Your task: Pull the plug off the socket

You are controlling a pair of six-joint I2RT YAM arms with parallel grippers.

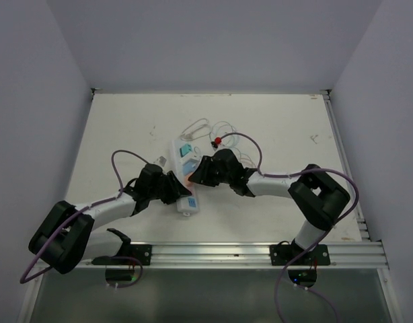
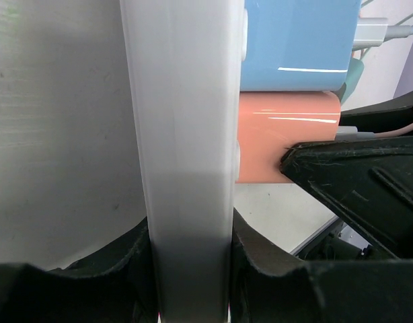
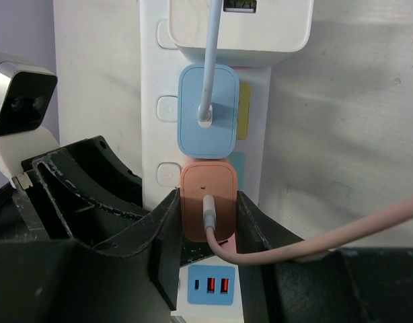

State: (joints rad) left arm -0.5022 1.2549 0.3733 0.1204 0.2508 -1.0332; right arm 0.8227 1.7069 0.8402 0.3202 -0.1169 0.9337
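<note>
The plug [image 3: 206,195], orange, sat in the socket [image 3: 151,134] on the counter [image 1: 280,128], between the arms. The right tool [image 3: 206,219] was clenched on the plug's sides. The left tool [image 2: 190,266] clamped the socket across its long axis. The plug projected off the socket face, straight toward the right tool.

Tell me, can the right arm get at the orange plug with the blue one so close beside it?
Likely yes: its jaws grip the orange plug from both sides, and the blue plug sits clear of them.
</note>
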